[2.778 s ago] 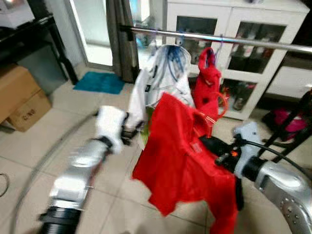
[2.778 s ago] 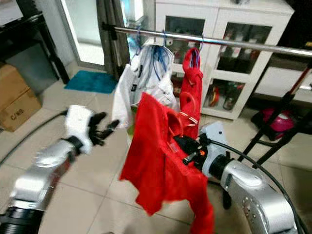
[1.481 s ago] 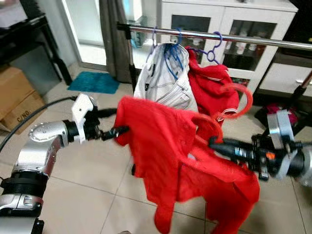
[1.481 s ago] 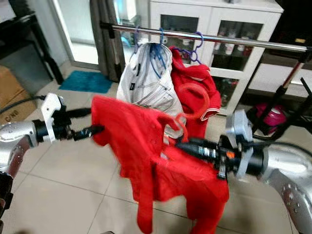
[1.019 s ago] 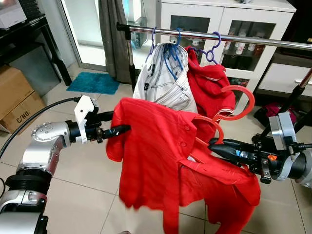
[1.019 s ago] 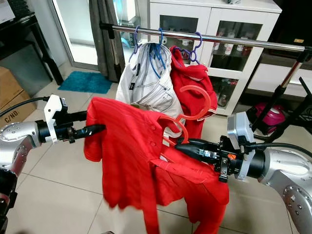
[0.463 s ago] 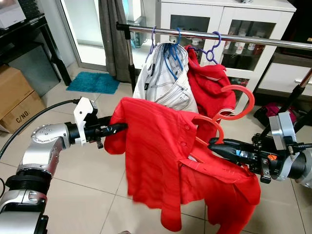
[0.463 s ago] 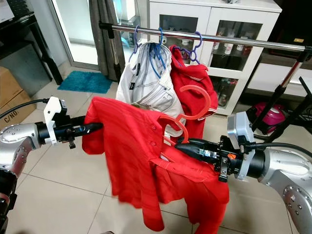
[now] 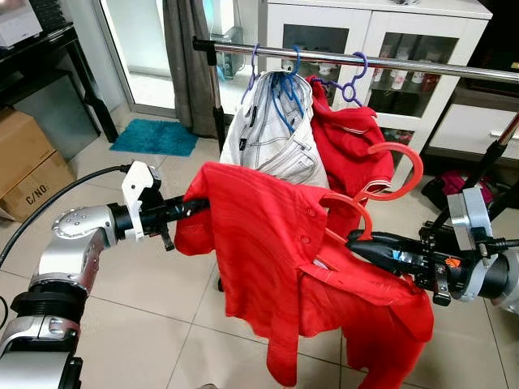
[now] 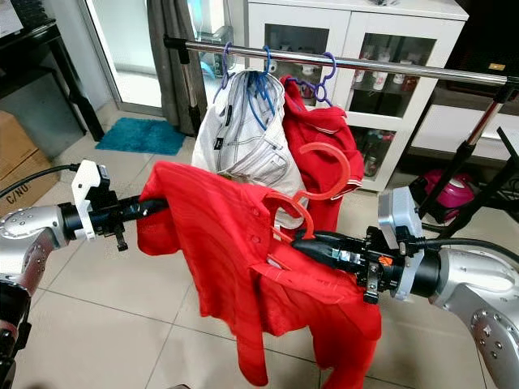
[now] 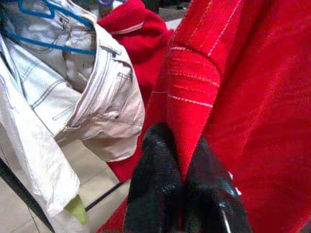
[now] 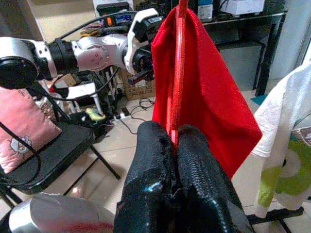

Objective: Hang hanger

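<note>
Gripping your red hanger (image 12: 176,73), the right gripper (image 12: 171,141) stays clamped; your left gripper (image 11: 181,170) pinches the red shirt (image 9: 268,243) below the rail (image 9: 389,63).

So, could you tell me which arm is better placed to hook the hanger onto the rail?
Right. The right claw grips the red hanger, whose hook sits below the rail. The left claw only pinches the red shirt.

red shirts (image 9: 276,267): 2 | white garment (image 9: 272,134): 1 | cardboard boxes (image 9: 28,166): 2
</note>
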